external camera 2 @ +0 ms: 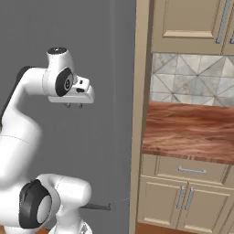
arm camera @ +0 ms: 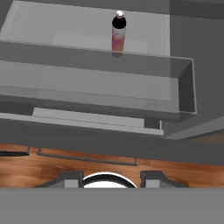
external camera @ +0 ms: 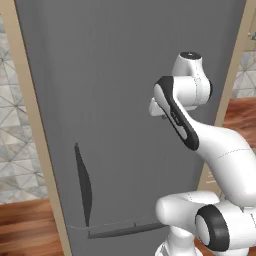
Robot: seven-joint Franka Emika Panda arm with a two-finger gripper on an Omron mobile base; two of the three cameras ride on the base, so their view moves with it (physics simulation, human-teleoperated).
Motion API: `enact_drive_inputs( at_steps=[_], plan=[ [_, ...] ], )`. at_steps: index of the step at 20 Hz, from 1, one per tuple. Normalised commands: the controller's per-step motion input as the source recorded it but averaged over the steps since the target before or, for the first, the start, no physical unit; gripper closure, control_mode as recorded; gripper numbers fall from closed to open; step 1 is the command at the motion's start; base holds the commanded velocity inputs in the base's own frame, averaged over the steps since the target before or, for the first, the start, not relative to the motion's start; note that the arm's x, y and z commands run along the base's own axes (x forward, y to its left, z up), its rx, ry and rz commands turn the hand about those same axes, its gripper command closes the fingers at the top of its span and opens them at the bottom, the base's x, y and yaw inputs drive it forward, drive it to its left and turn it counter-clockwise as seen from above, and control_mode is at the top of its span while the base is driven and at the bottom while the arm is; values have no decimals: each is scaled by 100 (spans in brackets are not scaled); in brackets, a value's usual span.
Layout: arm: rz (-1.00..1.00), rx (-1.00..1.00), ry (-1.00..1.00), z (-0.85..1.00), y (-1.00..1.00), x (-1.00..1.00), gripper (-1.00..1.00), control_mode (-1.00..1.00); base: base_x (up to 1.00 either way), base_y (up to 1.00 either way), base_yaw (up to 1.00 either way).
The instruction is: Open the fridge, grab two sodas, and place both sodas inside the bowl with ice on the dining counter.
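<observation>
Pink bottle (arm camera: 119, 34) stands upright, alone on a far grey shelf (arm camera: 83, 83) inside the fridge (external camera: 125, 100). Gripper (external camera 2: 73, 105) is open and empty, well apart from it. Judged light, rigid, smooth and easily toppled; best gripped around the mid-body, below the white cap.

Lighting even and flat throughout, with no glare. Rendering slightly soft and low in detail. The fridge (external camera: 120, 100) door reads uniform grey; a faint shadow sits beneath the pink bottle (arm camera: 118, 33).
</observation>
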Motion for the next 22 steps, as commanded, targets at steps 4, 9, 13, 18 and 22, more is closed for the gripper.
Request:
enact_drive_inputs(
  at_steps=[4, 9, 13, 18, 22],
  plan=[
    [0, 1, -1, -1, 0, -4, -100, 100, -37, 7, -5],
    [0, 0, 0, 0, 0, 0, -100, 100, -100, 55, -26],
    [0, 0, 0, 0, 0, 0, -100, 100, -76, 88, -26],
    [0, 0, 0, 0, 0, 0, -100, 100, -6, 100, -23],
    [0, 0, 0, 0, 0, 0, -100, 100, 4, 71, -26]
  ],
)
